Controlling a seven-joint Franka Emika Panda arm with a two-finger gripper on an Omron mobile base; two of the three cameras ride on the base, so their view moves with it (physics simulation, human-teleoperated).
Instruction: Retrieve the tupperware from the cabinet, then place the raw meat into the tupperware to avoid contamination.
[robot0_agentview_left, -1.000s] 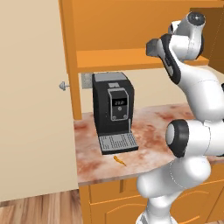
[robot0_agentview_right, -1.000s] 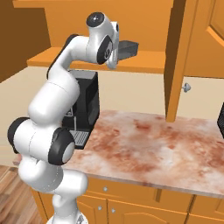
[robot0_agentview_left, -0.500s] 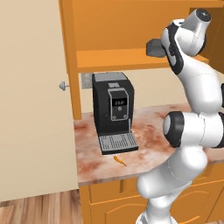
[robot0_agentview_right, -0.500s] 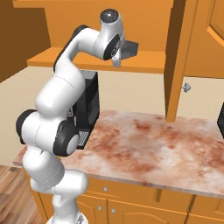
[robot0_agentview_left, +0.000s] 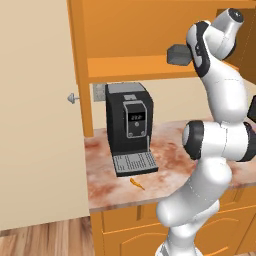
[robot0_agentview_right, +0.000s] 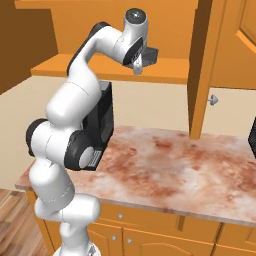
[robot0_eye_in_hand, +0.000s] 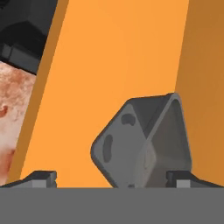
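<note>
Grey tupperware (robot0_eye_in_hand: 144, 144) sits on the inner shelf (robot0_agentview_left: 135, 67) of the cabinet (robot0_agentview_right: 220, 45), doors swung open. Hand view: the container lies tipped, its open mouth turned to the view's right, directly ahead of the pincer (robot0_eye_in_hand: 111, 178) and between the two tips. Fingertips (robot0_eye_in_hand: 41, 176) stand wide apart, one either side of the container; nothing held. Whether the right tip already touches the wall is hard to judge from this angle.

Base views put the hand at shelf height, the dark container (robot0_agentview_left: 178, 54) just beyond it set back on the shelf.

Judgement: grasp step pending. Container is at a slant to the approach axis, but a short advance and then closing should do.

Raw meat (robot0_agentview_left: 136, 183) lies on the worktop (robot0_agentview_right: 190, 170), just in front of the black coffee machine (robot0_agentview_left: 128, 130), well below the hand.
</note>
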